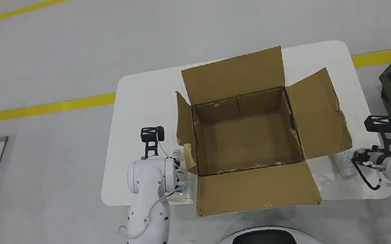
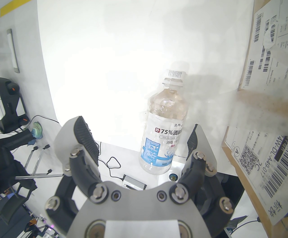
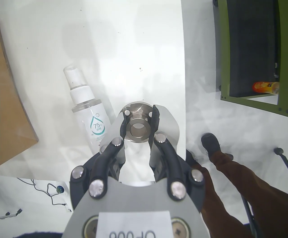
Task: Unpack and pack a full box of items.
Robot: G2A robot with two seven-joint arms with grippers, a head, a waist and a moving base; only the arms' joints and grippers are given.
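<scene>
The open cardboard box (image 1: 248, 141) sits mid-table, flaps spread, with nothing visible inside. To its left a clear alcohol bottle (image 2: 164, 130) with a blue and white label lies on the table. My left gripper (image 2: 137, 126) is open around the bottle's base, with the bottle nearer one finger. Right of the box, my right gripper (image 3: 138, 117) is shut on a round steel fitting (image 3: 137, 129) near the table's edge. A white spray bottle (image 3: 90, 108) lies beside it on the table.
The white table (image 1: 144, 113) has bare room at its back left. A box flap with shipping labels (image 2: 265, 67) hangs close beside the left gripper. A green cart (image 3: 247, 45) holding an orange can (image 3: 265, 87) stands off the table's right edge.
</scene>
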